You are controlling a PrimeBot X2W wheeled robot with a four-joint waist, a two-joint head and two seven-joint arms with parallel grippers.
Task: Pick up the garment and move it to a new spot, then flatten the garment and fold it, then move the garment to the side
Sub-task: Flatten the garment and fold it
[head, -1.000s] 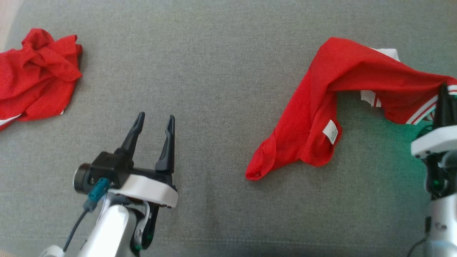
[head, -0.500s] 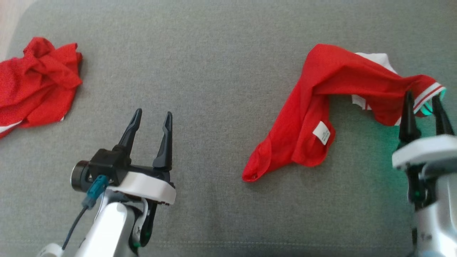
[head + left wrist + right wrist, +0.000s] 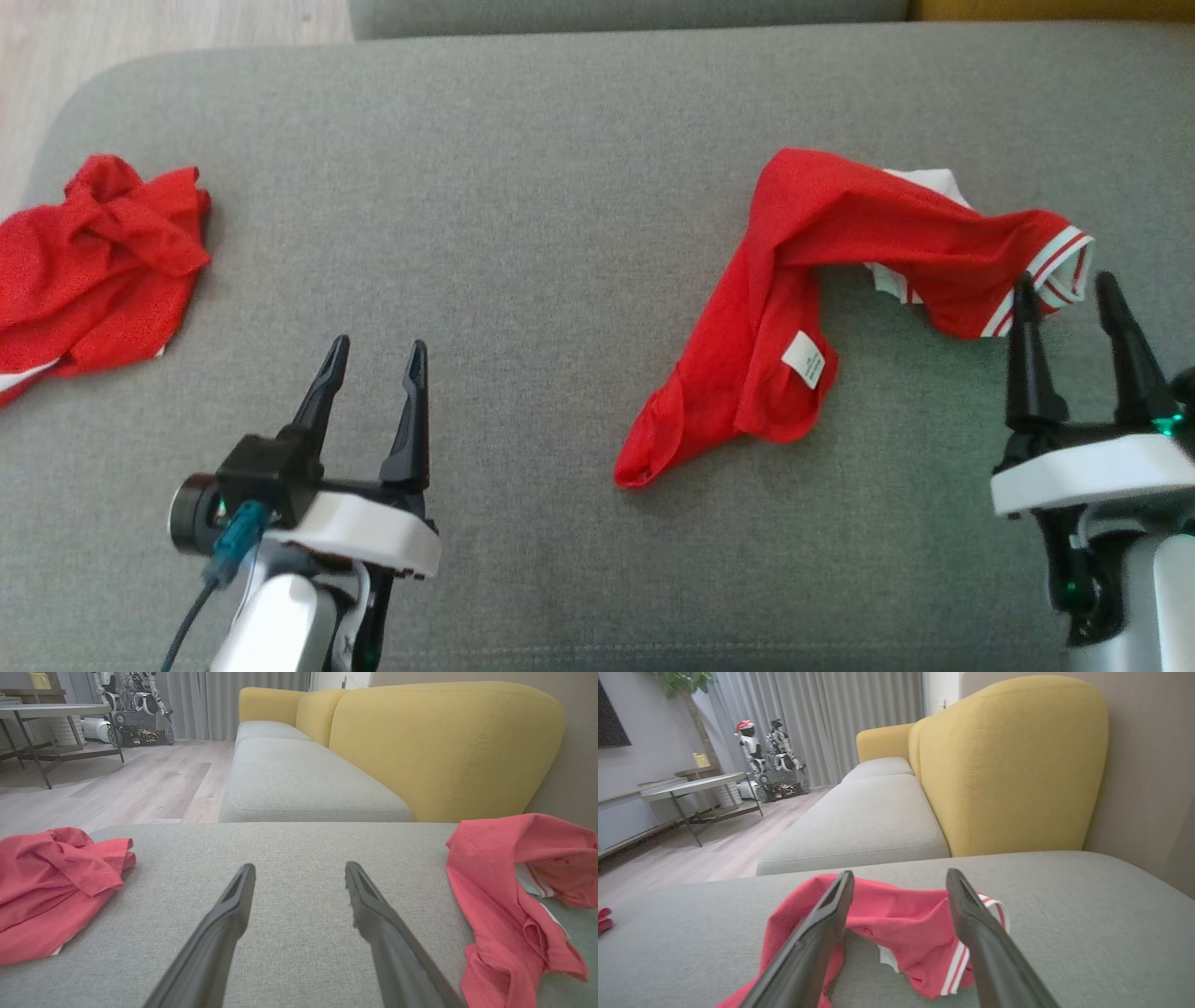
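Head view caught the red garment crumpled on the right half of the grey seat cushion, its striped hem just beyond the right gripper, spread and empty; the left gripper, also spread, stood well apart.

Left gripper spread wide above grey cushion, between red garment and red cloth.

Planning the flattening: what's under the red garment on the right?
White fabric pokes out beneath the red garment, on the grey cushion. How far it reaches under the folds is covered.
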